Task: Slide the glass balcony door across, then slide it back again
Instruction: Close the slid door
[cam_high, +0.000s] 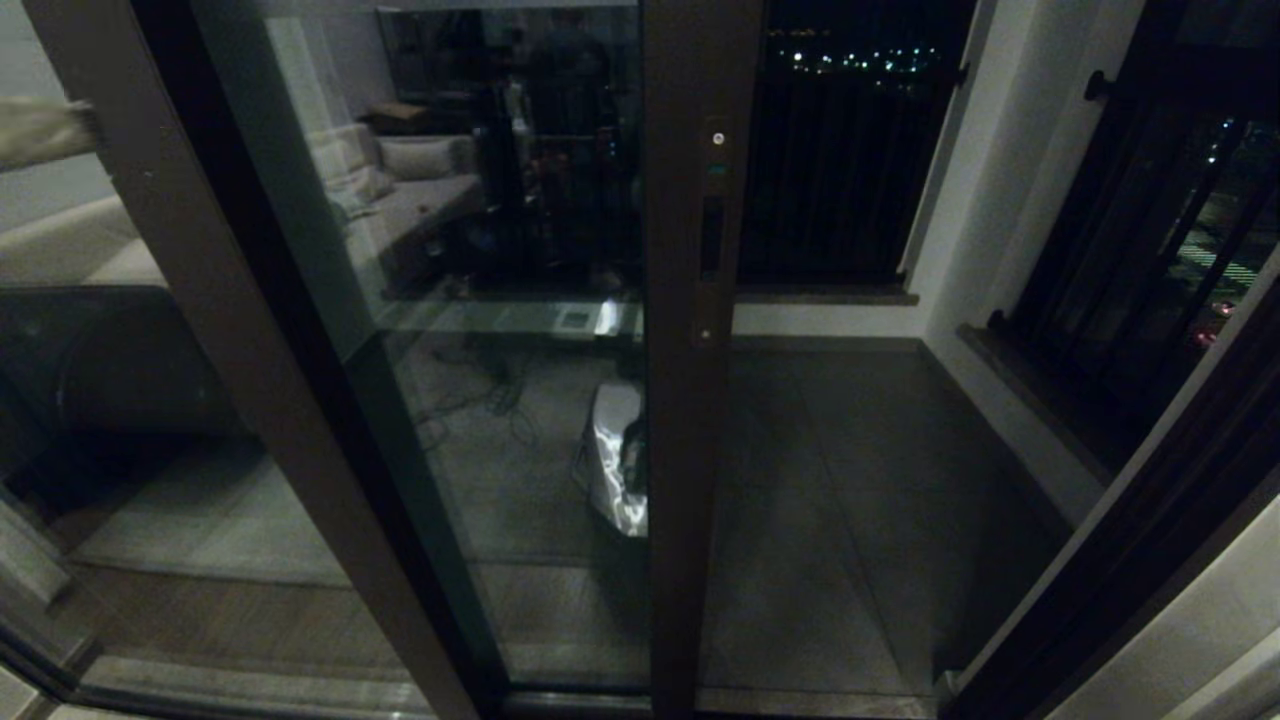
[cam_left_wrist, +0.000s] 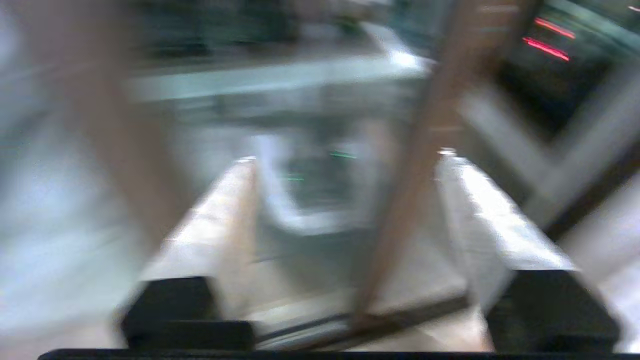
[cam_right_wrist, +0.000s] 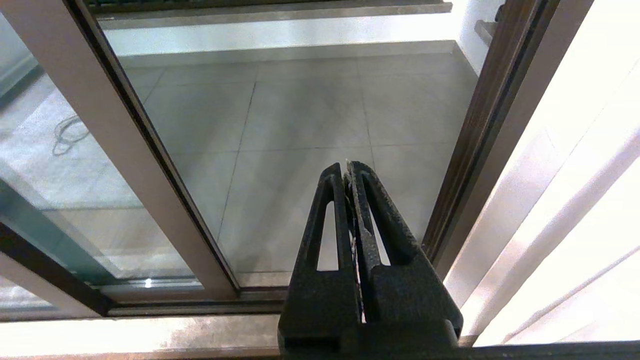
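The glass balcony door stands partly slid to the left. Its dark brown stile carries the narrow slot handle. An open gap to the balcony lies to the right of the stile. My left gripper is open, its pale fingers spread wide. A blurred brown upright shows beyond and between them; contact cannot be told. My right gripper is shut on nothing, low in front of the gap, with the door stile off to one side. The tip of my left gripper shows at the left edge of the head view.
A plain brown post of the fixed panel slants at the left. The grey tiled balcony floor lies beyond the gap. Black-barred railing closes the far side. The dark door frame and a pale wall bound the right.
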